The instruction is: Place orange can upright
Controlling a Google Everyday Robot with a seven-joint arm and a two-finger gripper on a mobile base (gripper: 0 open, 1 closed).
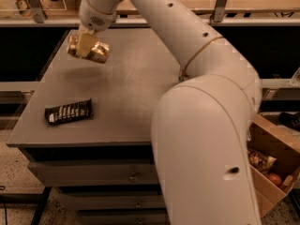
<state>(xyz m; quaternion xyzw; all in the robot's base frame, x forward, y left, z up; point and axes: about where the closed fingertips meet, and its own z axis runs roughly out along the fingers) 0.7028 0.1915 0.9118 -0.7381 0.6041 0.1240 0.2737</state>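
Observation:
The orange can (95,51) is a shiny orange-gold can, held lying sideways in the air above the far left part of the grey table (126,93). My gripper (86,45) is at the upper left, shut on the can across its middle, with a pale finger (83,43) over its front. The can hangs clear of the table top. My large white arm sweeps from the gripper across the right half of the view. The white-and-green can is hidden behind the arm.
A flat dark snack bar wrapper (69,112) lies near the table's front left edge. A cardboard box (269,170) with items inside stands on the floor at the right. Shelving runs behind the table.

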